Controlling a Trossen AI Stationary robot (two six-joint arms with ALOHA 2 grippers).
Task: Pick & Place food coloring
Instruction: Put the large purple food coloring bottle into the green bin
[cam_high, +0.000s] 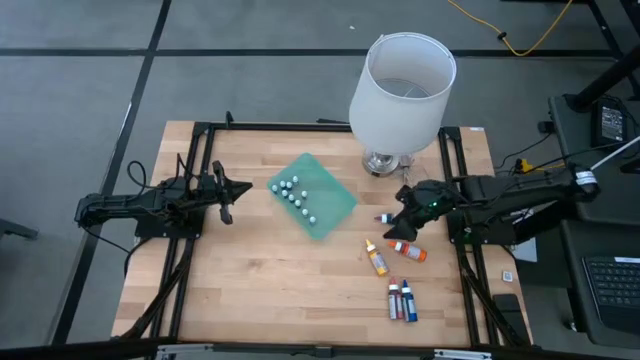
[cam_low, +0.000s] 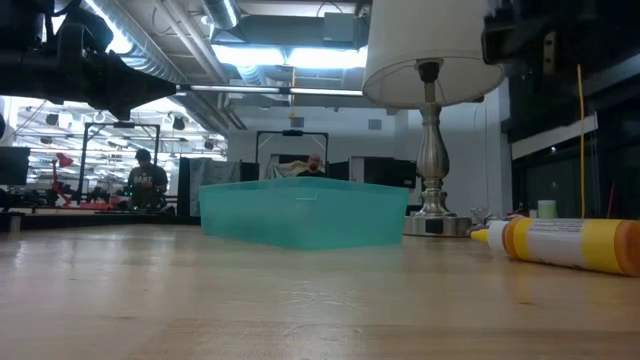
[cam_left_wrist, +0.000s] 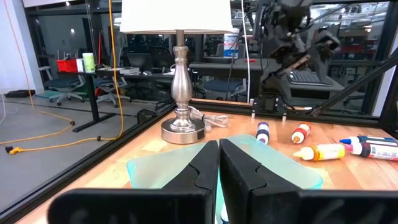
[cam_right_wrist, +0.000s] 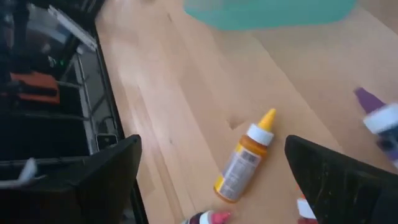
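Note:
The food coloring bottles lie on their sides on the wooden table. An orange one (cam_high: 376, 258) (cam_right_wrist: 244, 165) (cam_low: 570, 243), a red-orange one (cam_high: 408, 250), a purple-capped one (cam_high: 383, 217) (cam_right_wrist: 379, 121) and a red and blue pair (cam_high: 402, 300) are loose. Several tiny white-capped ones (cam_high: 293, 194) sit in the green tray (cam_high: 325, 205) (cam_low: 305, 212). My right gripper (cam_high: 403, 222) (cam_right_wrist: 217, 180) hovers open above the loose bottles, with the orange one between its fingers in its wrist view. My left gripper (cam_high: 226, 196) (cam_left_wrist: 217, 168) is shut, left of the tray.
A lamp with a large white shade (cam_high: 402, 85) (cam_left_wrist: 177, 74) stands on its metal base (cam_high: 380, 162) at the table's far edge, just behind my right gripper. Black frame rails (cam_high: 190, 230) run along the table's left and right sides. Bare wood lies in the near left part.

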